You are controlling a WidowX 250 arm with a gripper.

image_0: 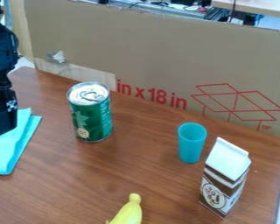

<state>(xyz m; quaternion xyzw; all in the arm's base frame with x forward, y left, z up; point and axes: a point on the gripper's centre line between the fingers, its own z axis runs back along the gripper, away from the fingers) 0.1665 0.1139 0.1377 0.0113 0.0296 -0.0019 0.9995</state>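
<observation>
Turquoise cloth (3, 153) is laid out at the left side of the brown desk (160, 183), with folded layers seen along its right side. That long side is slanted, running from upper right to lower left, so the cloth's visible length is pointed roughly up and down the view. It's cut off by the left edge, so the full long axis can't be made out.

The black claw (1, 131) is held over the cloth, pointed pretty much straight down. Whether it's apart or together honestly can't be told, and contact with the cloth can't be confirmed either.

Just to the right of the cloth, a green can (94, 120) is stood upright, silver lid up. Further right, a small blue cup (191, 146) is set mouth up, near a brown and white carton (225, 179) that's stood on its base. At the bottom, a yellow banana (129, 213) is partly cut off, its narrow tip pointed up the view. Behind it all, the desk is backed by a cardboard panel (166, 52) with red print.
</observation>
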